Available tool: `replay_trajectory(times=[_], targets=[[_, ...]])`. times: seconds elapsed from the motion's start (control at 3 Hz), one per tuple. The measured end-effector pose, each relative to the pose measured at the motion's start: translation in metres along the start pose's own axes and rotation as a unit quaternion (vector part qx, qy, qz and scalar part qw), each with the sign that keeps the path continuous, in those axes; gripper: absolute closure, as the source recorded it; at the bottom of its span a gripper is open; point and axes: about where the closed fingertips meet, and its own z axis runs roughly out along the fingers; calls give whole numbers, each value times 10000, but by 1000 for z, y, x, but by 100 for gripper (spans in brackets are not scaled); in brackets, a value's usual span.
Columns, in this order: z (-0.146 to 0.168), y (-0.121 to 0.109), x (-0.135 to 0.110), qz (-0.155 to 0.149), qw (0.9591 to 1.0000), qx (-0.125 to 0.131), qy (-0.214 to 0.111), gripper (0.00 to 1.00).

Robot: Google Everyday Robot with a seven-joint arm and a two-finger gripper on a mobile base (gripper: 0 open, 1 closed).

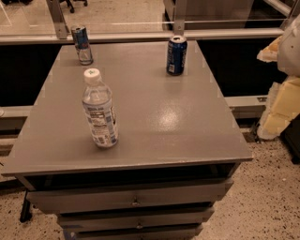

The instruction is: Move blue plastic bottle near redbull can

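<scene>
Only part of the robot's arm (290, 44) is seen, at the right edge: a rounded, pale grey-white shell above, and cream-yellow, blocky segments (281, 107) stacked below it. The gripper cannot be told apart from these pale shapes there. Markings cannot be made out.

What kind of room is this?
Probably an office or lab: a grey drawer cabinet stands on a speckled floor, with a glass partition behind it. On top are the blue plastic bottle, the redbull can and a dark blue can. The gripper is hard to make out.
</scene>
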Motion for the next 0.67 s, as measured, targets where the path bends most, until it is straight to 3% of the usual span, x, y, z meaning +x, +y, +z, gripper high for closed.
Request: replay_trajectory(times=[0.33,0.67], targets=[[0,0,0,3,10000,12,-12,0],[11,7,-10,80,9991,-99,-392,0]])
